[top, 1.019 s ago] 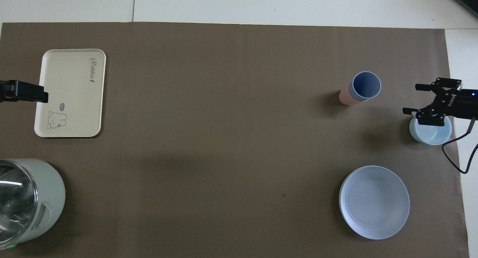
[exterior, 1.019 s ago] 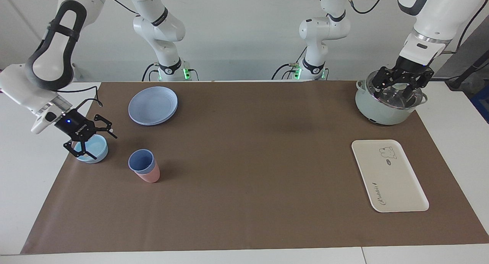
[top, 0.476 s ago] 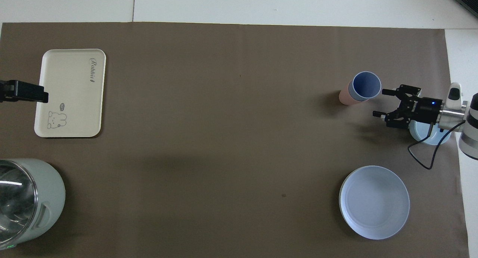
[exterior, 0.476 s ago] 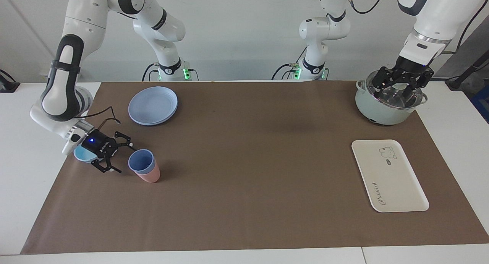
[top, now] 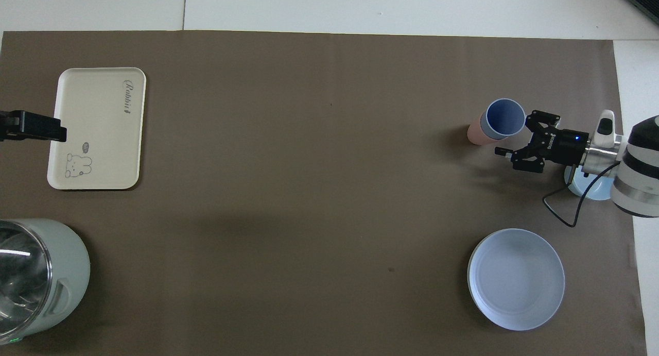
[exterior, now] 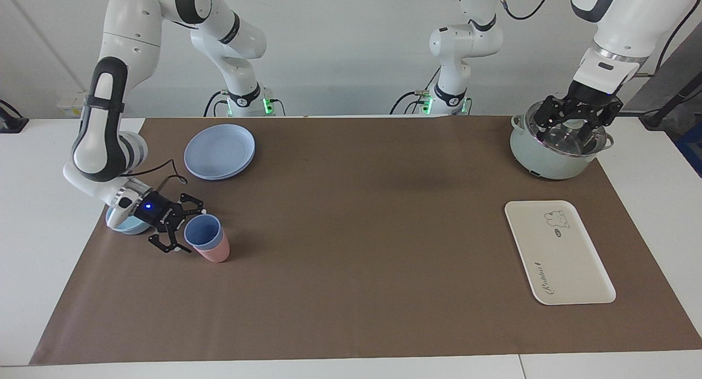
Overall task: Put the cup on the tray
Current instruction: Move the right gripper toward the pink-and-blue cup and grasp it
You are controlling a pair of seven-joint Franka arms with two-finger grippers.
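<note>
The periwinkle-blue cup (exterior: pixel 202 232) stands upright, nested inside a pink tumbler (exterior: pixel 217 253), near the right arm's end of the mat; it also shows in the overhead view (top: pixel 505 118). My right gripper (exterior: pixel 188 229) is open and low beside the cup, on the side toward the right arm's end, its fingers spread close to the rim. It also shows in the overhead view (top: pixel 516 133). The cream tray (exterior: pixel 559 253) with the bear drawing lies empty at the left arm's end (top: pixel 95 129). My left gripper (exterior: pixel 577 124) waits open high over the tray.
A light-blue bowl (exterior: pixel 122 225) sits under the right wrist. A round blue plate (exterior: pixel 219 151) lies nearer to the robots than the cup. A pale green pot (exterior: pixel 548 157) with a glass lid stands nearer to the robots than the tray.
My right gripper has moved from over the light-blue bowl down and across to the cup, its open fingers now close to the rim. The left arm has not moved.
</note>
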